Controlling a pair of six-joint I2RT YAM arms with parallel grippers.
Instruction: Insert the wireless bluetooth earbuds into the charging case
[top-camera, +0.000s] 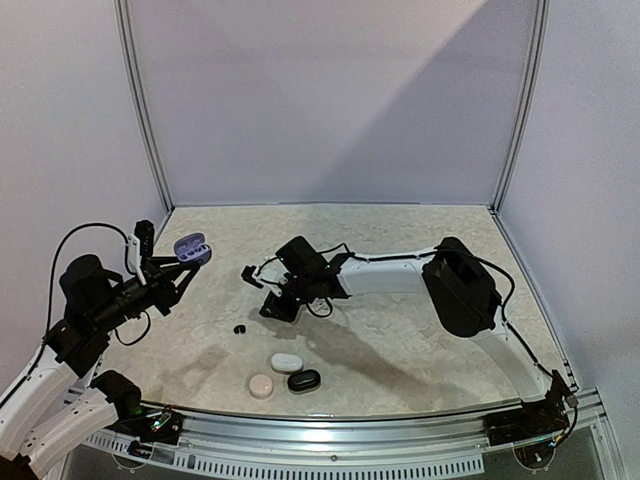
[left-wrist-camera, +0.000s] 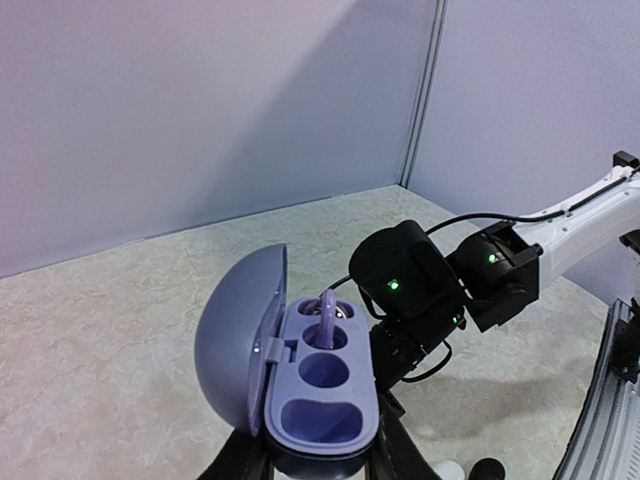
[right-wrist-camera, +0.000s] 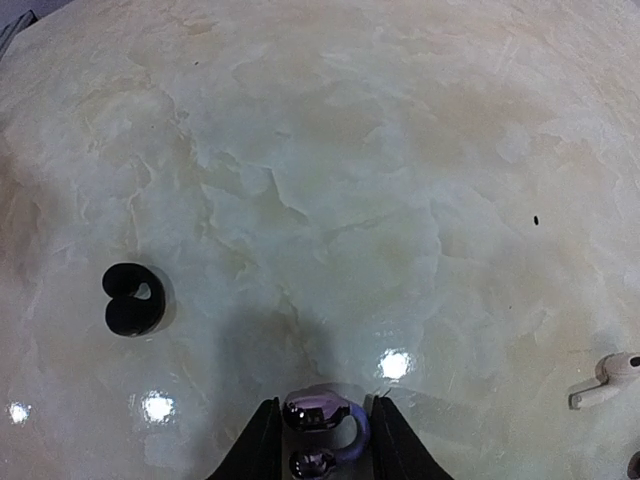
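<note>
While left gripper (left-wrist-camera: 320, 452) clamps the open purple charging case (left-wrist-camera: 322, 400) aloft, right gripper (right-wrist-camera: 325, 445) pinches a purple earbud (right-wrist-camera: 322, 415) on the table (right-wrist-camera: 350, 150). Advised: lift straight; seat ends-first in the empty wells (left-wrist-camera: 325, 370).

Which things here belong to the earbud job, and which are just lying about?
Job: purple case in left gripper; purple earbud in right gripper.
Lying about: loose black earbud; loose white earbud; white case; pink case; black case.
</note>
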